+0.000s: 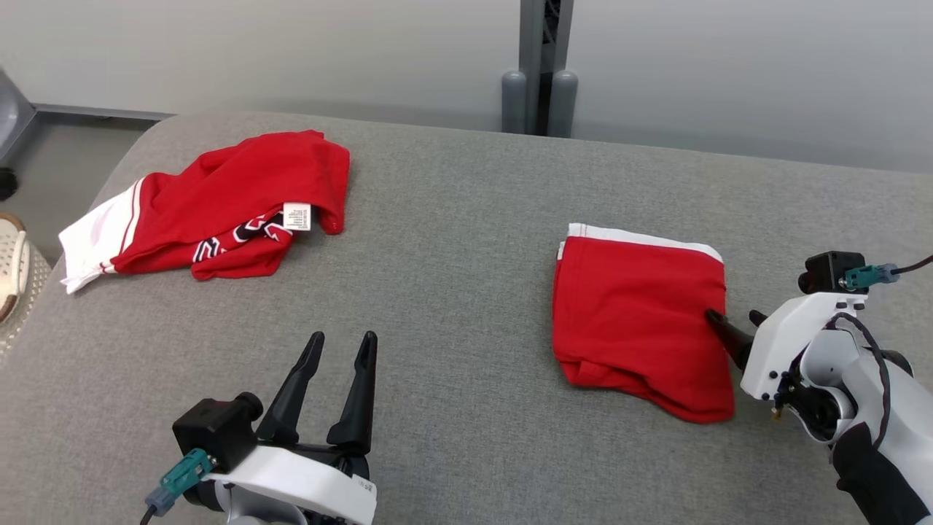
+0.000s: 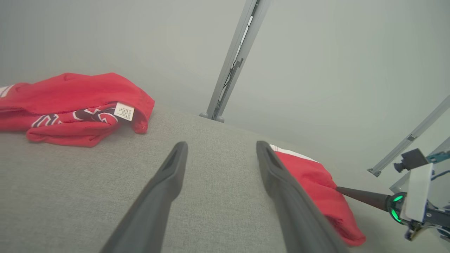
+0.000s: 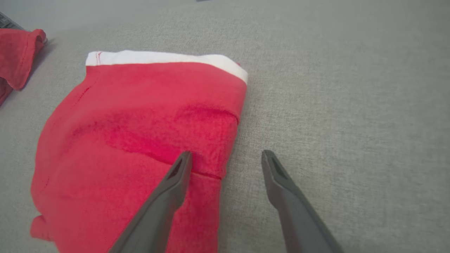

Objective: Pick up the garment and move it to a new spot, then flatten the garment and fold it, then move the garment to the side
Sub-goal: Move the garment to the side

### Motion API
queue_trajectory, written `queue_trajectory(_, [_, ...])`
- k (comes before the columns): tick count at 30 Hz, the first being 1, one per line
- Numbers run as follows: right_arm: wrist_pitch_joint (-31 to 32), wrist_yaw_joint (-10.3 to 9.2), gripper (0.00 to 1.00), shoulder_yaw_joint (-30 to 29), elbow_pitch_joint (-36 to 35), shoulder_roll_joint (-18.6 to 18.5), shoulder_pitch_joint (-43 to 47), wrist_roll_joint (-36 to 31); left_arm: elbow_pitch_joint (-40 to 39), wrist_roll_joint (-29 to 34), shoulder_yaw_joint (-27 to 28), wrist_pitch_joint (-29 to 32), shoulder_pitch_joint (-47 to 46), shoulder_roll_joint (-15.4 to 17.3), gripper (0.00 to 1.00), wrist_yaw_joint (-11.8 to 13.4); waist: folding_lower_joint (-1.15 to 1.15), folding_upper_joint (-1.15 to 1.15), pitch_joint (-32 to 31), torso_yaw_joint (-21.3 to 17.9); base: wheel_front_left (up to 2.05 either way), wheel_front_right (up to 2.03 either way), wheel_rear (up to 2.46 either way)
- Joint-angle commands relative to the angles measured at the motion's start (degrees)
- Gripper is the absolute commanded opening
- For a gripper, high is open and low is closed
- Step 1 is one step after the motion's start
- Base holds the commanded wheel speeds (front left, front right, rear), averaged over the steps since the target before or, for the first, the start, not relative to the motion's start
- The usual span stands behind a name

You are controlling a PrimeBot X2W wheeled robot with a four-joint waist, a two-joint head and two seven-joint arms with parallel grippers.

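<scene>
In the head view, the folded red garment [image 1: 634, 313] is lying right of centre on the grey desk [image 1: 452, 255], its white band facing the top of the frame. The right claw [image 1: 732, 317] is reaching in from the lower right with its fingers spread apart, one tip meeting the garment's right edge. Whether it is touching the cloth I cannot tell. The left claw [image 1: 343, 339] is hovering at the lower left, fingers apart and holding nothing, well apart from both garments. A crumpled red garment [image 1: 233, 189] with a white label [image 1: 297, 216] is lying at the upper left.

In the left wrist view, the left claw [image 2: 221, 146] is standing open over bare desk. The crumpled red garment [image 2: 77, 95] is sitting at the upper left and the folded one [image 2: 316, 182] is lying just behind the right-hand finger.

In the right wrist view, the right claw [image 3: 226, 154] is straddling the folded garment's [image 3: 140, 116] right edge: the left finger is lying over red cloth and the right finger over bare desk, gripping nothing
</scene>
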Motion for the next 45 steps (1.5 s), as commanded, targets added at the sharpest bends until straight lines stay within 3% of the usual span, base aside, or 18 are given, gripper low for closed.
queue_trajectory(1, [0.9, 0.01, 1.00, 0.1, 0.9, -0.2, -0.5, 0.7, 0.3, 0.4, 0.1, -0.4, -1.1, 0.1, 1.00, -0.3, 0.00, 0.00, 0.8, 1.2, 0.00, 0.00, 0.00])
queue_trajectory(11, [3.3, 0.01, 1.00, 0.6, 5.3, 1.3, -2.1, 3.5, 1.2, 0.8, 0.0, -0.5, -1.5, -0.3, 1.00, -1.1, 0.00, 0.00, 2.0, 2.6, 0.00, 0.00, 0.00])
queue_trajectory(12, [3.2, 0.01, 0.67, 0.8, 5.5, 1.5, -2.3, 3.5, 1.2, 0.8, -0.1, -0.5, -1.6, -0.4, 1.00, -1.2, 0.00, 0.00, 2.1, 2.6, 0.00, 0.00, 0.00])
queue_trajectory(13, [3.0, 0.01, 0.45, 1.0, 5.7, 1.7, -2.5, 3.7, 1.2, 0.9, -0.1, -0.5, -1.7, -0.4, 1.00, -1.2, 0.00, 0.00, 2.2, 2.6, 0.00, 0.00, 0.00])
queue_trajectory(16, [2.3, 0.01, 0.06, 1.9, 6.1, 1.9, -3.2, 3.5, 1.3, 0.9, -0.1, -0.5, -1.9, -0.3, 1.00, -1.1, 0.00, 0.00, 2.3, 2.4, 0.00, 0.00, 0.00])
queue_trajectory(17, [2.1, 0.01, 0.00, 2.2, 6.1, 1.8, -3.3, 3.3, 1.3, 0.9, -0.1, -0.5, -1.9, -0.3, 1.00, -1.1, 0.00, 0.00, 2.4, 2.3, 0.00, 0.00, 0.00])
queue_trajectory(25, [-0.5, 0.00, 0.00, 5.6, 4.8, 0.0, -5.3, 1.7, 0.6, 1.1, 0.0, -0.3, -1.6, 0.3, 1.00, -0.6, 0.00, 0.00, 2.5, -1.5, 0.00, 0.00, 0.00])
queue_trajectory(45, [-1.8, 0.01, 0.00, 9.9, 2.0, -5.2, -15.2, -1.8, -2.9, 4.1, -1.2, 1.4, -7.1, 1.2, 1.00, -0.5, 0.00, 0.00, 9.5, -20.2, 0.00, 0.00, 0.00])
